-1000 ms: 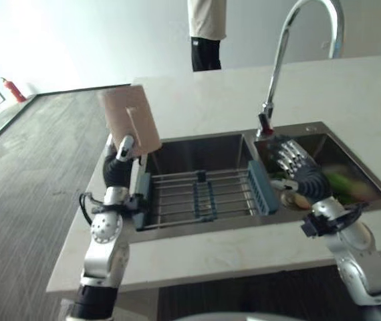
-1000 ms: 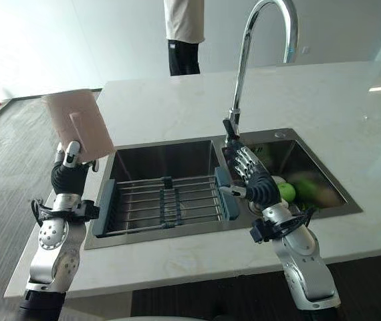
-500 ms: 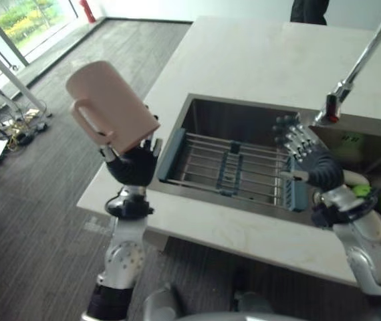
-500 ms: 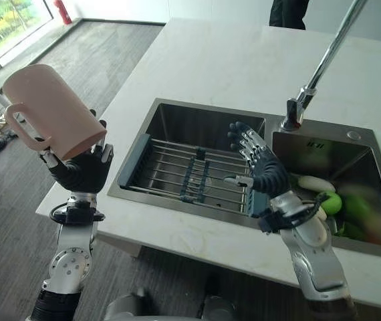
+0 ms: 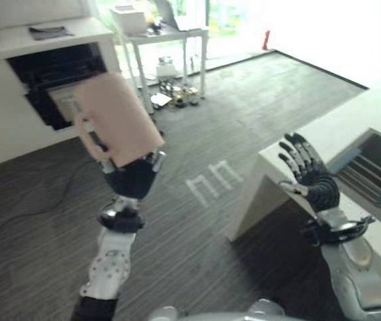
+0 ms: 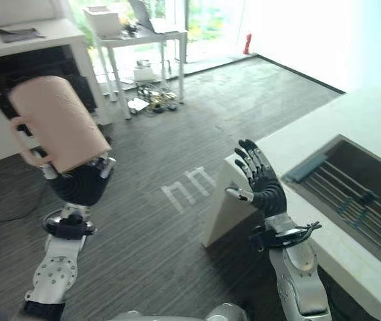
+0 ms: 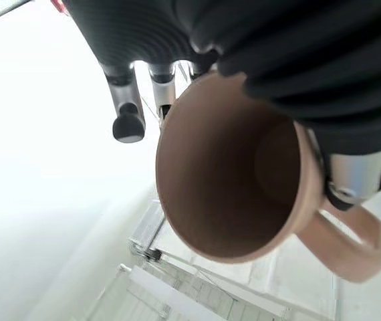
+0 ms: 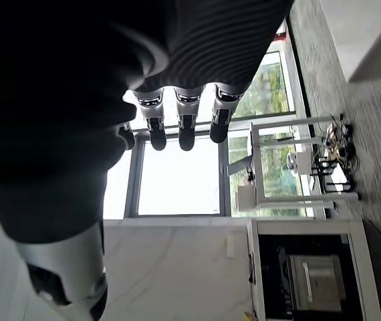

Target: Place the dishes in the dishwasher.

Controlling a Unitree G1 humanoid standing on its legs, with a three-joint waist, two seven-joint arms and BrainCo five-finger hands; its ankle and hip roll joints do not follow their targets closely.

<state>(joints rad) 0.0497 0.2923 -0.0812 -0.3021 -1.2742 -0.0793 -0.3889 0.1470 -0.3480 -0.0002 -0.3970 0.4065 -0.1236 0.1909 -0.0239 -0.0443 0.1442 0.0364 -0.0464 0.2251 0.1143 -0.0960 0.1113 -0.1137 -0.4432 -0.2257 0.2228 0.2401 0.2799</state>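
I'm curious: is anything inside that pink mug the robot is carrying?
No. The left wrist view looks into the mug, held in the left hand: bare walls and bottom, nothing inside.

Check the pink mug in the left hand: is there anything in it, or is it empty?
Empty. The left wrist view looks straight into the mug held by the left hand, and its inside shows bare down to the bottom.

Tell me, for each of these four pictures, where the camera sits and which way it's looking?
Left eye view: on the head, looking down at the grey plank floor; left hand grips a pale pink handled mug, right hand open.
Right eye view: beside it, same scene, plus the white counter.
Left wrist view: looks along the left hand into the mug's hollow.
Right wrist view: past the right hand's straight fingers towards a bright window.
Shared: both eye views show the mug and hands.
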